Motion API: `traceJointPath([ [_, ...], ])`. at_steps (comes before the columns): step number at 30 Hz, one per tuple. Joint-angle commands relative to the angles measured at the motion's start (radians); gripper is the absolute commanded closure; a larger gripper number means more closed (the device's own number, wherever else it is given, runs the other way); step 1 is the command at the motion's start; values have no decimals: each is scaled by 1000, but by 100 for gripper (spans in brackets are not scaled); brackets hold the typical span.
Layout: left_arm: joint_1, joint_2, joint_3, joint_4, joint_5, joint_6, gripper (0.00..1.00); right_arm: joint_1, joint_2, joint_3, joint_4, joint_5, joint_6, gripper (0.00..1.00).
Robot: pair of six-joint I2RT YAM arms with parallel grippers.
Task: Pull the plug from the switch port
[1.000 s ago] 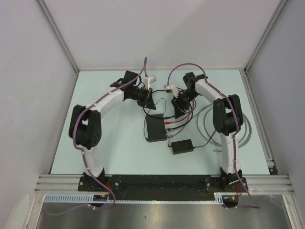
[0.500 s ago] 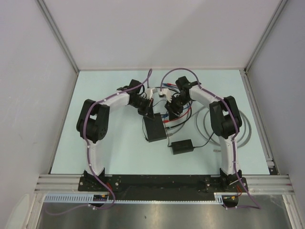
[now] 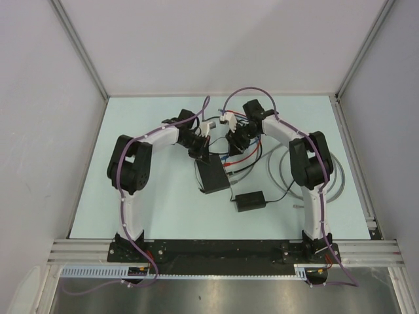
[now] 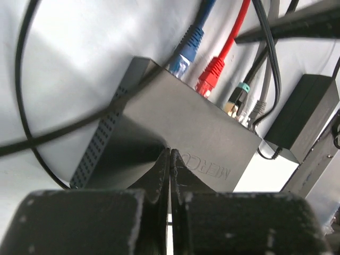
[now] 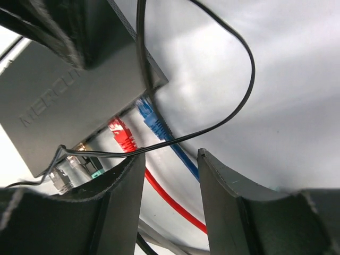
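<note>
The flat black switch box point(image 3: 213, 176) lies mid-table with several plugs in the ports on its right edge. The wrist views show a blue plug point(image 5: 151, 119), a red plug point(image 5: 123, 134) and two greyish ones point(image 4: 244, 103) all seated. My left gripper point(image 4: 171, 154) is shut, its tips resting on the box's top point(image 4: 186, 122) near the far end. My right gripper point(image 5: 171, 156) hangs open just beyond the blue and red plugs. The blue cable point(image 5: 186, 159) runs under the gap and nothing is clamped.
A thin black cord point(image 5: 234, 106) loops across in front of my right fingers. The thicker black power adapter point(image 3: 250, 200) lies near the box's right corner. Coiled grey cable point(image 3: 285, 171) lies under the right arm. Red and blue cables trail toward the back.
My left arm swung in and lowered its shut tips onto the box. My right gripper shifted left toward the plugs and its jaws narrowed a little.
</note>
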Motion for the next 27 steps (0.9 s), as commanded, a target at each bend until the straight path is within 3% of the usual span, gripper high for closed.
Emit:
traceJointPath([
  [1, 10, 32, 38, -28, -57, 42, 100, 11, 28, 67, -27, -83, -24, 51],
  [13, 42, 21, 34, -26, -62, 61, 100, 28, 68, 164, -92, -145, -24, 53],
  [22, 48, 29, 50, -23, -67, 57, 100, 67, -83, -18, -75, -104, -257, 63],
  [27, 48, 32, 52, -20, -70, 57, 100, 89, -87, -64, -21, -80, -242, 62],
])
